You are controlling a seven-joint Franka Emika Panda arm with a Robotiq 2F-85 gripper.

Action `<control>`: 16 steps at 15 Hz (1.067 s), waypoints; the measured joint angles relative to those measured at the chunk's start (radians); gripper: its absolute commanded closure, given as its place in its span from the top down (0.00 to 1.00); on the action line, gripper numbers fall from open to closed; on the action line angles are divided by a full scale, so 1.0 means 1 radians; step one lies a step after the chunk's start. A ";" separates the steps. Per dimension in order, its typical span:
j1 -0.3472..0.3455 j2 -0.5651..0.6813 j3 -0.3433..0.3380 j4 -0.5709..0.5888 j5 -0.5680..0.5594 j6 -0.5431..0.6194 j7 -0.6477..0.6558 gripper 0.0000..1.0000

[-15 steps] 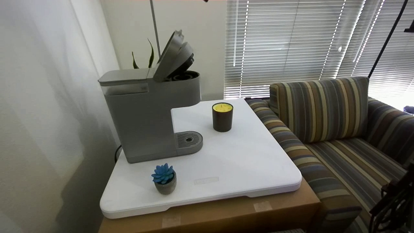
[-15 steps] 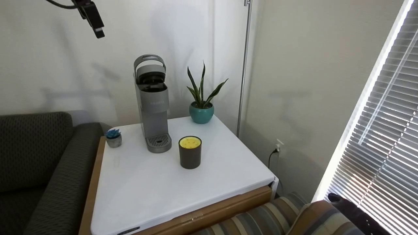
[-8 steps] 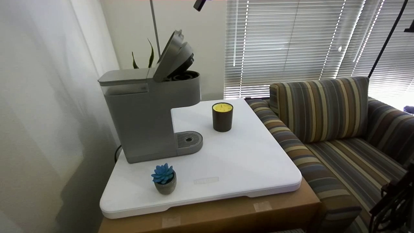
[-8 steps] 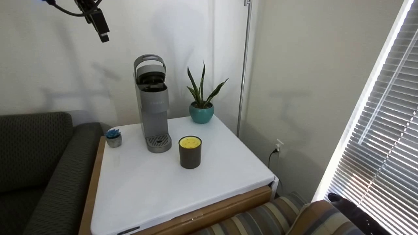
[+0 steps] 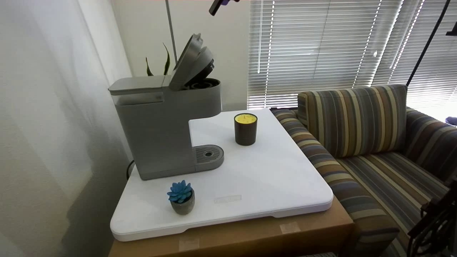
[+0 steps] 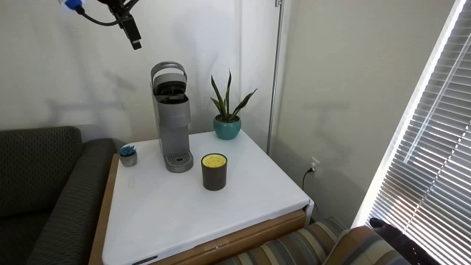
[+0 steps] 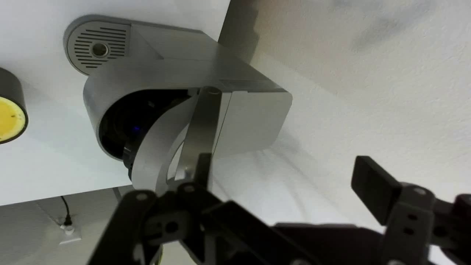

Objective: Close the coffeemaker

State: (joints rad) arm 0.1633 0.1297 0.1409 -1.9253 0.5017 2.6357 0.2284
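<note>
The grey coffeemaker stands on the table in both exterior views (image 5: 157, 132) (image 6: 173, 125) and in the wrist view (image 7: 184, 73). Its hinged lid (image 5: 189, 60) is tilted up and open. The dark pod opening shows under the lid. The lid handle arches upward in an exterior view (image 6: 168, 65). My gripper (image 7: 289, 180) is open, with its fingers wide apart and nothing between them. It hangs above the coffeemaker. In an exterior view the gripper (image 6: 131, 33) is up and left of the lid, not touching it. In another exterior view only a dark fingertip (image 5: 216, 7) shows at the top edge.
A dark candle jar (image 5: 245, 129) stands beside the drip base on the white table (image 5: 257, 171). A small blue succulent (image 5: 181, 198) sits near the front edge. A teal plant pot (image 6: 227, 127) stands at the table's back. The wall (image 5: 96, 142) is close behind the coffeemaker.
The gripper has come lower and nearer the coffeemaker, moving right in an exterior view and down into the top edge of another. The coffeemaker and its lid have not moved.
</note>
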 measured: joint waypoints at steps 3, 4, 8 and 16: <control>-0.013 0.052 -0.001 0.052 0.007 0.016 0.005 0.45; -0.016 0.069 -0.001 0.071 0.007 0.020 0.008 0.38; -0.017 0.127 -0.001 0.133 0.002 0.040 0.013 0.11; -0.020 0.206 -0.004 0.165 0.002 0.131 0.077 0.00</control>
State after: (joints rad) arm 0.1430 0.3360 0.1371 -1.7600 0.5039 2.7671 0.3049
